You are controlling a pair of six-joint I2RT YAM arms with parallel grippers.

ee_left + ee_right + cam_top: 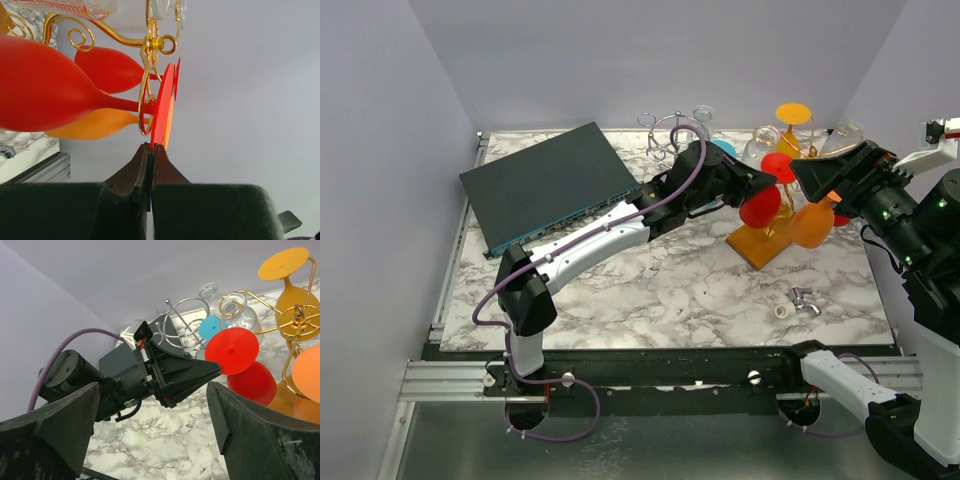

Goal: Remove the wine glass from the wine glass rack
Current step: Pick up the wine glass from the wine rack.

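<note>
A gold wire rack (pixel 782 190) on a wooden base stands at the back right, with red, orange and clear wine glasses hanging from it. My left gripper (pixel 772 181) is shut on the rim of the round foot (pixel 161 107) of a red wine glass (pixel 40 90), whose stem still sits in a gold hook (pixel 145 107). In the right wrist view the same red foot (pixel 232 350) is pinched by the left gripper's tip (pixel 216 371). My right gripper (pixel 152 387) is open and empty, just right of the rack (pixel 810 172).
A dark grey flat box (pixel 555 180) lies at the back left. A silver wire stand (pixel 672 128) stands behind the left arm. A clear glass (pixel 107 431) lies on the marble under that arm. Small metal parts (pixel 798 300) lie at the front right.
</note>
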